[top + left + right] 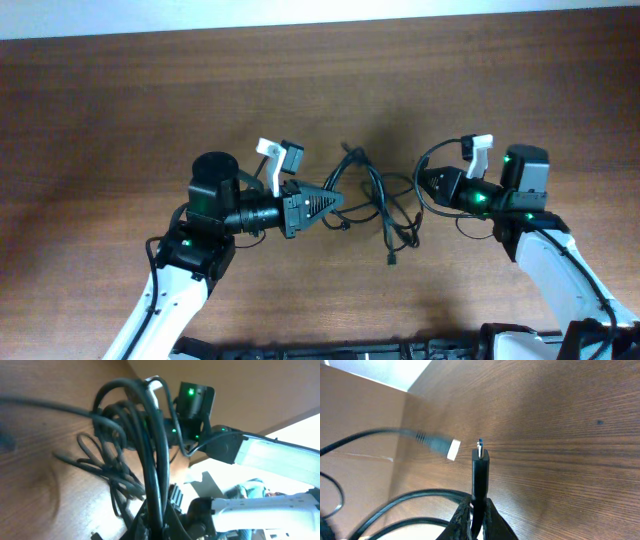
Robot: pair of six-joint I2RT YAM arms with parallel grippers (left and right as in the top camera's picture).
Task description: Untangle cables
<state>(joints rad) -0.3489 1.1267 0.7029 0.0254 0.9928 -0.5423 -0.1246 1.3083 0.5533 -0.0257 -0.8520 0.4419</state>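
A tangle of thin black cables hangs above the wooden table between my two grippers. My left gripper is shut on a bundle of cable strands at the tangle's left side; the strands arch up from its jaws. My right gripper is shut on one black cable just behind its plug, which sticks out past the jaws. Another plug with a light tip hangs next to it. More loops run to the left.
The brown wooden table extends all round. A loose cable end with a small plug hangs toward the front. My right arm shows in the left wrist view, past the tangle.
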